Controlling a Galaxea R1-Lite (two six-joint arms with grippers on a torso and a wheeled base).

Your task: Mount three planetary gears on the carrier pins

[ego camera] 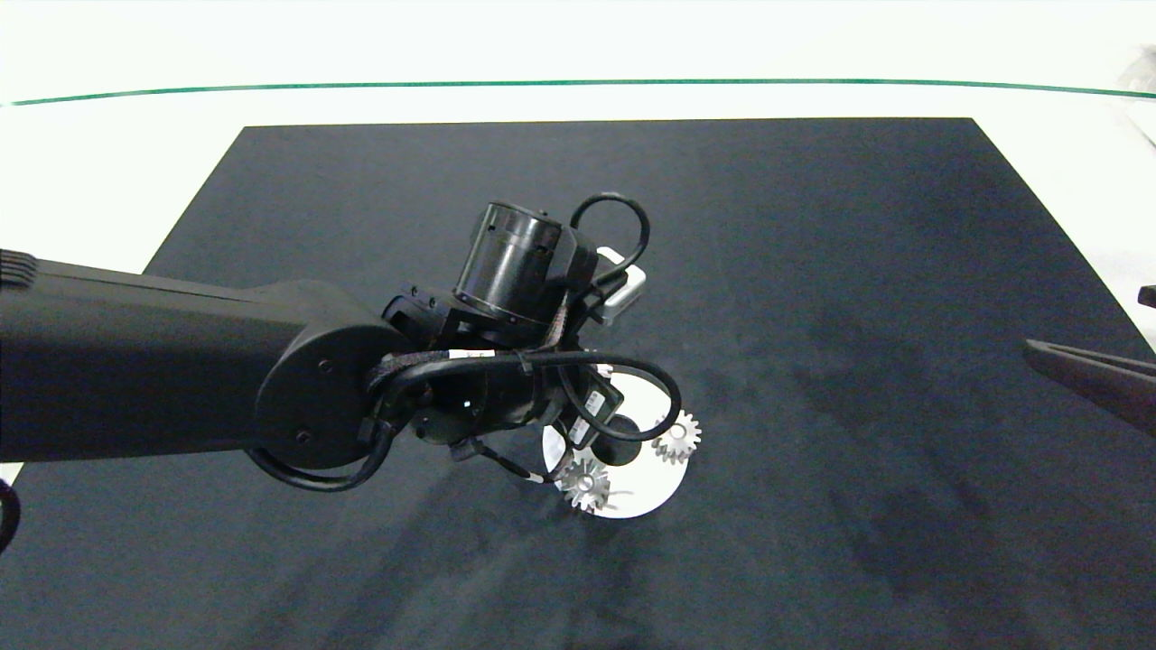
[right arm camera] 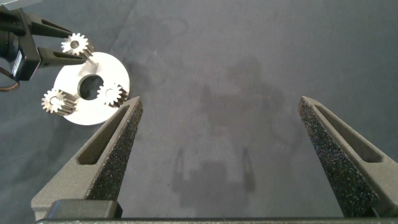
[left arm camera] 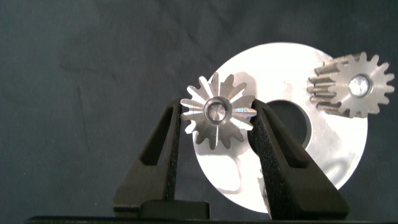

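Left tool (left arm camera: 217,118): over the white disc (ego camera: 646,501) near the middle of the dark mat (ego camera: 813,316); its fingers (left arm camera: 163,149) are closed on a planetary gear (left arm camera: 217,116), one pad on each side of the teeth; in the head view the arm hides the fingers.
Held gear: raised above the disc's rim; whether it touches a pin, cannot tell.
Disc: flat on the mat on the tabletop (ego camera: 90,162), with a large centre hole (right arm camera: 91,83).
Seated gears: one gear (ego camera: 585,485) on the disc's near edge; another gear (ego camera: 677,438) on its right edge; both lie flat, apart from each other.
Carrier pins: hidden under the gears; cannot tell more.
Right tool (right arm camera: 217,155): parked at the mat's right edge, well apart from the disc; fingers spread wide, nothing between them.
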